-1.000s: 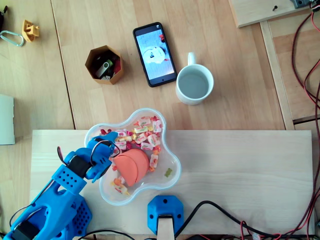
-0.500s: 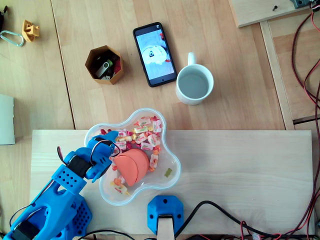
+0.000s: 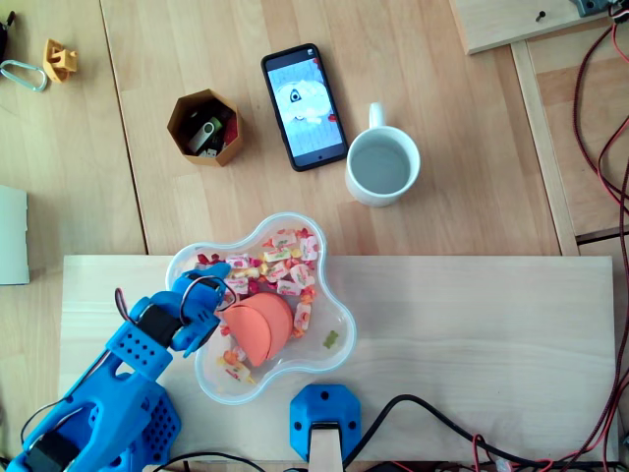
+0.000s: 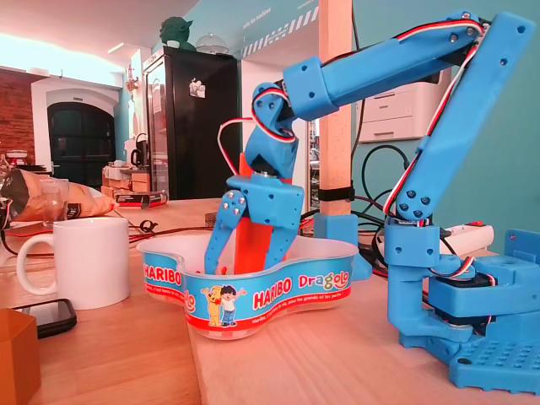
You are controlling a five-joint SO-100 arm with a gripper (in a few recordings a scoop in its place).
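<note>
Clear plastic bowl (image 3: 340, 311) sits on the bench (image 3: 472, 324), full of small sweets (image 3: 283, 258) in pink, yellow and white wrappers. The blue tool (image 4: 229, 263) dips inside, jaws spread apart.

On my feed I saw a teal wall (image 4: 515, 169) at rt and a brick wall (image 4: 15, 118) w/ a dark arched door (image 4: 80, 139) far left, bright daylight above. A black cabinet (image 4: 194, 126) stood mid-rm, a wooden post (image 4: 335, 25) beside it. The table (image 3: 442, 128) was pale wood, evenly lit.
</note>
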